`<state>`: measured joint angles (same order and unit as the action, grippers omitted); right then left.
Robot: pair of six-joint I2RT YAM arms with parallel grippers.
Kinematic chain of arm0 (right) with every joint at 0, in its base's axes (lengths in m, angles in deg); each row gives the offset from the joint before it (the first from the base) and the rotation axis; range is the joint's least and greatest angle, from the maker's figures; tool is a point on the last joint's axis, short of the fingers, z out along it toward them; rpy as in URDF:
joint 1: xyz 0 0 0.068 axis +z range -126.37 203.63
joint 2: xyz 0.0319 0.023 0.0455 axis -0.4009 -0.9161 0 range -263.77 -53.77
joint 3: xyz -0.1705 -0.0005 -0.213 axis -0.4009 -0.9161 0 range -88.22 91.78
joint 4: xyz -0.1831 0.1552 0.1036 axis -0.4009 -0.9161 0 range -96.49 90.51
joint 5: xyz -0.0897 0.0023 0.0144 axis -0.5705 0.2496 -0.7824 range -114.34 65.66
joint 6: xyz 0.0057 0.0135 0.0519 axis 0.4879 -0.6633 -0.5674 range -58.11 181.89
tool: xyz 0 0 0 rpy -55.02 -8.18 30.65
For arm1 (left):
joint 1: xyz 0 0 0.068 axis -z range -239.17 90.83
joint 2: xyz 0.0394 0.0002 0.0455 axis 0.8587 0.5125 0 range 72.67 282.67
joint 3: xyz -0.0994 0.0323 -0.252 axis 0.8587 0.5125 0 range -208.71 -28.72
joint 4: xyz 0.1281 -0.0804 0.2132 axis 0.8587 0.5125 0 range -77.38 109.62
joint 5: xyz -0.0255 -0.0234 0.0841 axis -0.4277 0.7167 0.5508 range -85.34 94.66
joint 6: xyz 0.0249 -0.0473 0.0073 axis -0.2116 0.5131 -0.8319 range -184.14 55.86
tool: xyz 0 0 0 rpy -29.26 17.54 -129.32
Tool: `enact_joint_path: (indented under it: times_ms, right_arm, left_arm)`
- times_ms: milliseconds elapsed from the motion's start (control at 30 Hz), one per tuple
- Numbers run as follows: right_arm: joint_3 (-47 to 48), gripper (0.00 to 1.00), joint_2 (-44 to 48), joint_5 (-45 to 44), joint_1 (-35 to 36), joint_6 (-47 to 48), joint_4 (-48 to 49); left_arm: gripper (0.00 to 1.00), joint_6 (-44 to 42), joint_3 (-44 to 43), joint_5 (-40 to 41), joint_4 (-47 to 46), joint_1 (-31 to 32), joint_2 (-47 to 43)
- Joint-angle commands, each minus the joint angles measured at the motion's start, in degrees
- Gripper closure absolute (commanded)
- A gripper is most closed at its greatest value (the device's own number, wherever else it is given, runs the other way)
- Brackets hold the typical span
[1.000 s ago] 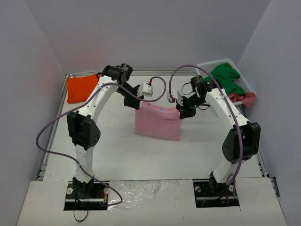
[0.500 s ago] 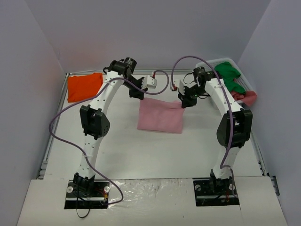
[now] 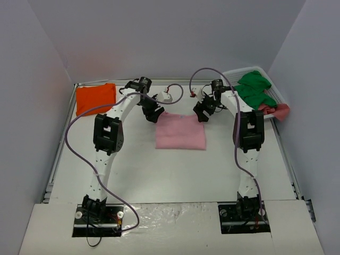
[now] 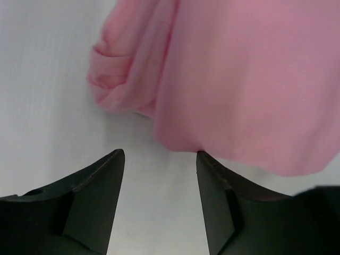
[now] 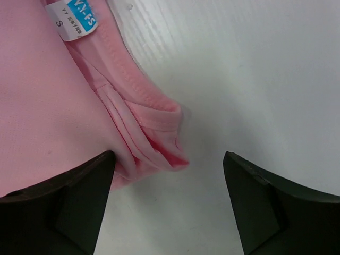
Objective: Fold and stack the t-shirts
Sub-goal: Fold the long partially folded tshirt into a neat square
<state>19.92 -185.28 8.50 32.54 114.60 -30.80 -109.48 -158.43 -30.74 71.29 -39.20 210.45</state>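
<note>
Both pincers gape empty: the left gripper (image 4: 159, 154) and right gripper (image 5: 167, 156) hang at the far corners of the pink t-shirt (image 3: 180, 133), folded flat on the table (image 3: 159, 170), probably for stacking with the orange t-shirt (image 3: 95, 98) far left

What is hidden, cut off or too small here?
- Top view: far corners of the light pink cloth t-shirt, under left gripper and right gripper.
- Right wrist view: white-blue label, cut by top edge; small print unreadable.
- Top view: bottom of white slatted plastic basket, under green cloth.
</note>
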Motion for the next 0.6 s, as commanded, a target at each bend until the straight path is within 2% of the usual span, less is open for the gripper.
enact_joint_path:
  times_ms: [0, 67, 100, 200, 300, 333, 367, 467, 500, 533, 567]
  right_arm:
    - [3.31, 0.21, 0.72, -1.46, -0.03, -6.57, 6.08]
    - [1.47, 0.18, 2.56, -2.69, 0.23, -7.27, 7.31]
    - [-0.28, 0.13, 3.26, -3.04, 0.32, -7.27, 7.84]
    - [-3.19, 0.09, 7.38, -4.62, 0.67, -7.88, 9.42]
    - [-5.92, 0.04, 11.35, -7.69, 1.64, -9.11, 10.39]
    - [-7.23, 0.02, 12.49, -9.36, 2.16, -9.81, 10.83]
    - [-7.59, 0.00, 14.33, -11.98, 2.86, -10.95, 11.70]
    - [-8.64, 0.00, 17.23, -27.70, 7.78, -13.59, 13.02]
    - [-9.69, 0.00, 18.11, -36.36, 10.75, -13.77, 14.42]
    - [-11.53, 0.00, 20.73, -39.92, 12.17, -13.51, 16.52]
    - [-16.07, 0.00, 22.15, -43.09, 13.41, -13.60, 22.46]
  left_arm:
    - [0.43, 6.32, -1.96, 2.96, -8.48, -1.07, -4.08]
    - [0.36, 7.28, 2.16, 3.75, -11.12, -1.16, -6.10]
    - [0.30, 8.33, 3.92, 3.84, -12.08, -1.24, -8.73]
    - [0.25, 10.00, 12.51, 5.24, -17.25, -1.42, -14.96]
    - [0.21, 15.97, 21.56, 8.85, -24.03, -2.38, -21.31]
    - [0.18, 20.51, 23.43, 10.16, -26.83, -2.82, -22.71]
    - [0.14, 22.91, 25.10, 10.69, -27.47, -3.26, -24.99]
    - [0.06, 29.33, 28.71, 8.70, -26.95, -5.81, -28.33]
    - [0.01, 30.91, 30.72, 7.98, -26.86, -7.38, -29.13]
    - [0.06, 34.67, 31.96, 8.41, -28.08, -8.09, -30.01]
    - [0.06, 36.36, 33.54, 12.42, -29.22, -8.54, -32.37]
